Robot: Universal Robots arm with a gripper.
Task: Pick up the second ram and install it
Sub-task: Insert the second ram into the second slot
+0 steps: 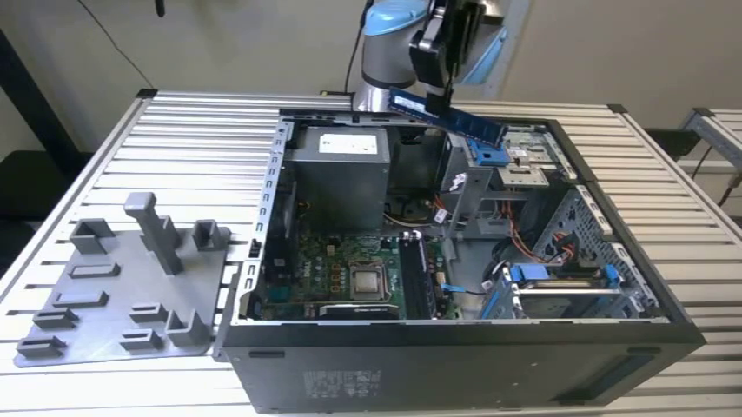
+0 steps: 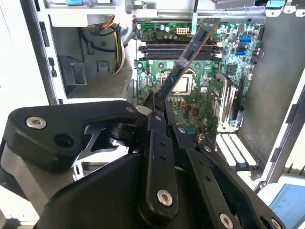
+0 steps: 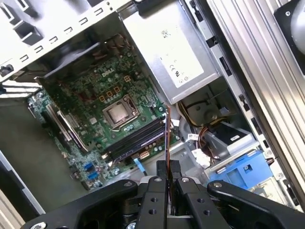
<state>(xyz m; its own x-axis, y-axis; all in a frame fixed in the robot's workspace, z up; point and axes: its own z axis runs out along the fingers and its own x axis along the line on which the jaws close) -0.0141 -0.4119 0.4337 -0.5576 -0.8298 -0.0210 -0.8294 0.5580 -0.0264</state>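
The second ram (image 1: 477, 125), a dark-blue stick, hangs tilted above the back of the open computer case (image 1: 464, 334), and my gripper (image 1: 440, 89) is shut on it near its middle. In the second wrist view the ram (image 2: 191, 51) runs from my gripper (image 2: 159, 102) out over the motherboard (image 2: 205, 114), across the memory slots (image 2: 167, 47). The first wrist view shows the ram (image 3: 167, 136) edge-on beyond my gripper (image 3: 167, 168), with its far end near the slots (image 3: 136, 139) beside the processor (image 3: 117, 115). In the exterior view the slots (image 1: 415, 274) lie well below the stick.
A grey fixture plate (image 1: 116, 291) with blocks and posts lies on the slatted table at the exterior view's left. Inside the case are a grey power supply (image 1: 339, 169), loose cables (image 1: 545, 248) and blue drive brackets (image 1: 554, 276). The case walls rise around the motherboard (image 1: 336, 278).
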